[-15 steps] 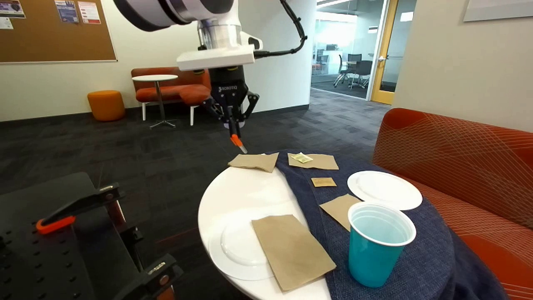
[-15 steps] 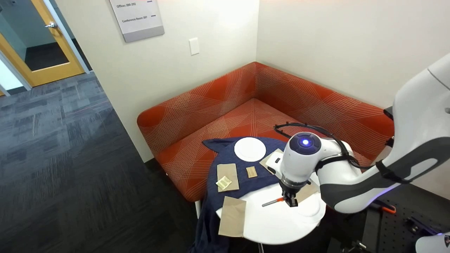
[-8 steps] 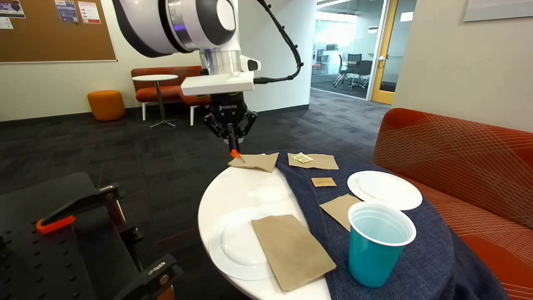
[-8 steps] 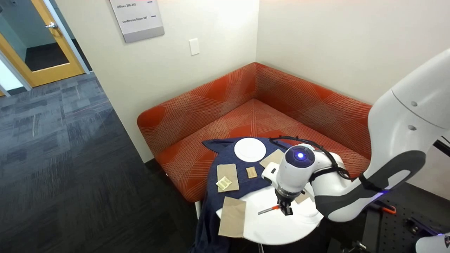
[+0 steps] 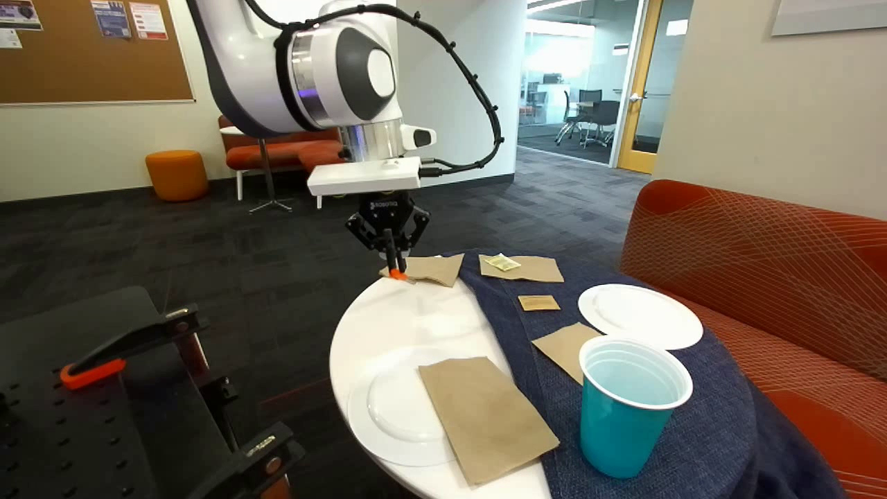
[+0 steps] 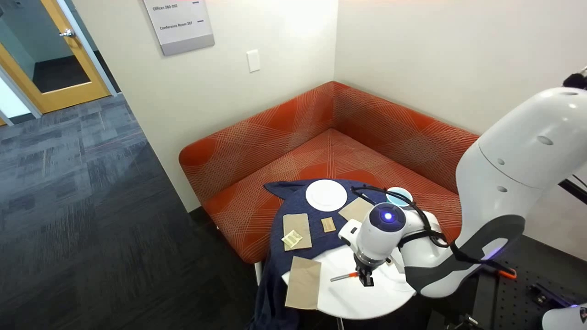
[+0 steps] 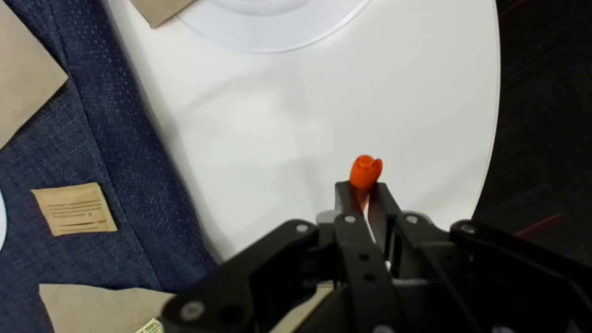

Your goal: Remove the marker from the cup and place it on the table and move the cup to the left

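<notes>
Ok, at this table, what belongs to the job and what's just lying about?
For the job:
marker, held in the jaws
blue cup
table, where the marker goes

Just lying about:
two plates
four napkins
two packets
dark cloth

Room on table (image 7: 416, 92) (cup (image 5: 629, 430) apart)

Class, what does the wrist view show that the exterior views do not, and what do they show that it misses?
Only the wrist view shows clearly a small lug on the orange end of the marker.
Only the exterior views show the cup, the sofa and the door.
Both kinds share the jaws, shut on the marker, plus the table, cloth, packets, brown papers and plates.
</notes>
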Tool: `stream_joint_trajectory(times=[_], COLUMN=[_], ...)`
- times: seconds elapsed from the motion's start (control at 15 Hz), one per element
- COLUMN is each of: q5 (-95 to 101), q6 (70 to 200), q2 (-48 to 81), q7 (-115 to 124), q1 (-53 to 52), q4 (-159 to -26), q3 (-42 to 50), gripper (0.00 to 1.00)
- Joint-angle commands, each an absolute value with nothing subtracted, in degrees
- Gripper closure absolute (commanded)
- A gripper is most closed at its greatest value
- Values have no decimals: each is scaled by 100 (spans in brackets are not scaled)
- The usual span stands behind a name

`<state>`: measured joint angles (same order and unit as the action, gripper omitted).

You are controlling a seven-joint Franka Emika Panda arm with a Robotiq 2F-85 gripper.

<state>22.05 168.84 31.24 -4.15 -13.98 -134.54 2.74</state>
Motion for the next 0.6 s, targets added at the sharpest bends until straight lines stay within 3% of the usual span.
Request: stream_joint_trajectory(times=[0.0, 0.07, 0.13, 0.53], q5=[2191, 2187, 2182, 2161], q6=[17067, 17051, 17022, 16900], q2=[3342, 3380, 3401, 3430], q7=[-305, -298, -304, -225], q1=[-1562, -1575, -1580, -1725], q4=[-13432, -13443, -13452, -13481], q3=[464, 484, 494, 644], gripper=[97, 97, 70, 24])
